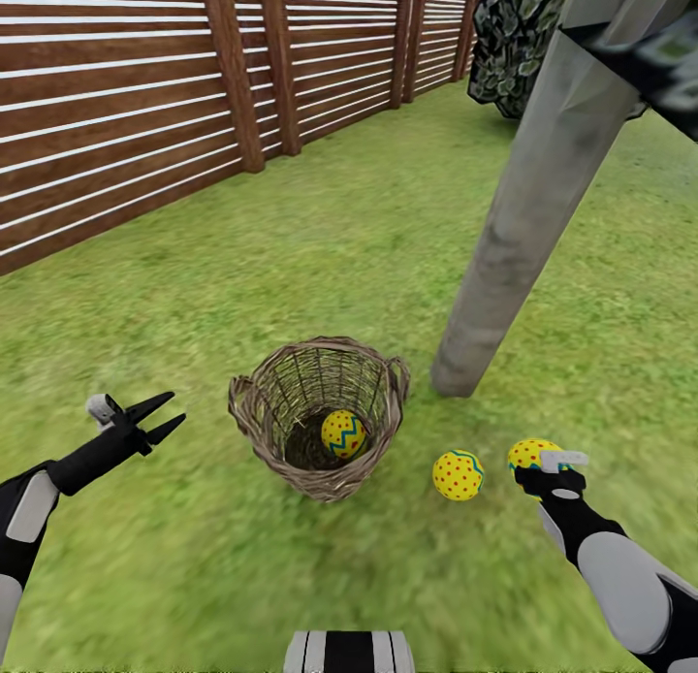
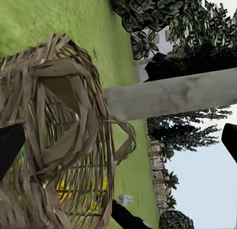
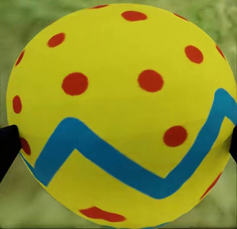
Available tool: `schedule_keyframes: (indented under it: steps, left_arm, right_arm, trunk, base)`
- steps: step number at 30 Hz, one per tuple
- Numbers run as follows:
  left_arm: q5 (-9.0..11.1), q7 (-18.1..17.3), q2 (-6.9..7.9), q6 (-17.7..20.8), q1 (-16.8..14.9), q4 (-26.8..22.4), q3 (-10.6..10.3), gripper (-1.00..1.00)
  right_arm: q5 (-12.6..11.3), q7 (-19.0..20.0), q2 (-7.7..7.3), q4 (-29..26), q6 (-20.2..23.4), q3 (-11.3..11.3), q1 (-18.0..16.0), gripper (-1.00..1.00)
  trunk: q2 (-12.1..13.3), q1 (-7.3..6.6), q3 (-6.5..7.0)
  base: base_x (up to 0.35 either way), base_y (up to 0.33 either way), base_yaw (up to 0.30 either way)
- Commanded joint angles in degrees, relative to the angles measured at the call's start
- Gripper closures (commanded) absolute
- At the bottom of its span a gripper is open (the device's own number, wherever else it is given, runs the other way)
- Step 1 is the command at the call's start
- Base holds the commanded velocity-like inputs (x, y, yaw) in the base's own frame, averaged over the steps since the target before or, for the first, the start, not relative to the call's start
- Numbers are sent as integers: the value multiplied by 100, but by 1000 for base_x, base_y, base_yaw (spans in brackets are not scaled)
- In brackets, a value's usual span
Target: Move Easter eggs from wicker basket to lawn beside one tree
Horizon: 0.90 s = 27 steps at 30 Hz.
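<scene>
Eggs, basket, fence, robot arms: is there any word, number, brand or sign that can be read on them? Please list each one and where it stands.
There are none: no readable text in any view.
The Easter egg in the right gripper carries only red dots and a blue zigzag band, no letters.
The wicker basket, the fence, the tree trunk and the left gripper bear no label or number.

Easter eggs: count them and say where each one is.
3. One egg lies inside the wicker basket; one egg lies on the lawn near the tree trunk; one egg is at the right gripper.
</scene>
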Motion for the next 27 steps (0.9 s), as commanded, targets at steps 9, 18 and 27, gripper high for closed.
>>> schedule_keyframes:
  steps: [9,18,27]
  left_arm:
    - [12,-11,0,35,-3,1,7,-100]
    - [9,-12,-7,35,-3,1,7,-100]
    - [12,-12,-5,35,-3,1,7,-100]
  right_arm:
    - [67,-4,13,33,-22,-5,-249,100]
    - [51,-2,-4,-96,-29,142,-328,100]
    - [84,-452,10,-112,86,161,-703,100]
  trunk:
    - [-14,22,-204]
    - [-26,45,-403]
    - [-38,68,-603]
  base:
    - [0,0,0]
    - [0,0,0]
    - [0,0,0]
